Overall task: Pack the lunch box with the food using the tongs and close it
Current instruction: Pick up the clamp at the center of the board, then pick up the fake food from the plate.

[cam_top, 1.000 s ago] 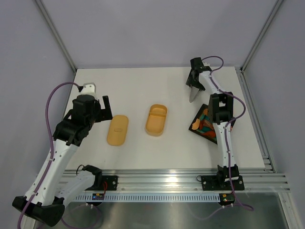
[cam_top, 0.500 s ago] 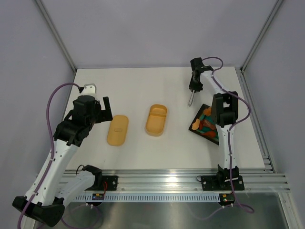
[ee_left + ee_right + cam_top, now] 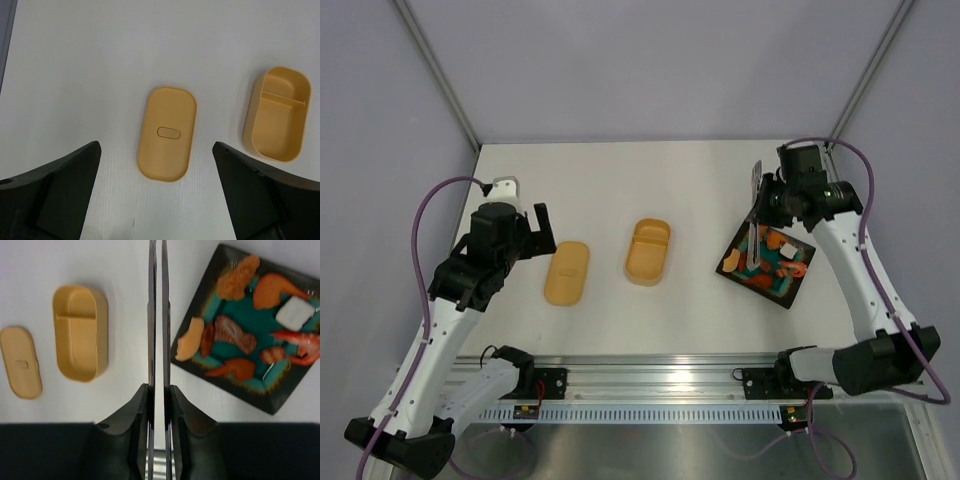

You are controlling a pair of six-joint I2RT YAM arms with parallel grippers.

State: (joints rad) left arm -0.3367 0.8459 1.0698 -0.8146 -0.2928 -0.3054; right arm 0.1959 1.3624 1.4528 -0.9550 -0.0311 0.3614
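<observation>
1. While packing has not yet begun, the flat lid (image 3: 567, 272) lies nearest the onlooker, on the left half of the tabletop (image 3: 620, 180) and apart from its box. The left gripper (image 3: 156, 150) hangs above it with its jaws spread wide and nothing in them.
2. The lunch box (image 3: 647, 268) stands near the middle of the tabletop, just right of the lid. It is uncovered, and both compartments either side of its divider are bare.
3. The black tray (image 3: 270, 399) sits turned cornerwise by the right edge of the tabletop. All the food (image 3: 230, 332) that can be seen rests on it, and no piece has reached the box.
4. Farthest off, toward the far right corner, the right gripper (image 3: 156, 390) is clamped on the tongs (image 3: 151, 315). It squeezes their two arms almost together.
   - The tongs hang over the strip of tabletop between the lunch box and the tray, close beside the tray's edge.
   - Nothing shows between their arms. Their tips fall outside the wrist view.
5. Judged stage: the tool is in hand. Every transfer of food remains to be done, as does setting the lid on the box.
</observation>
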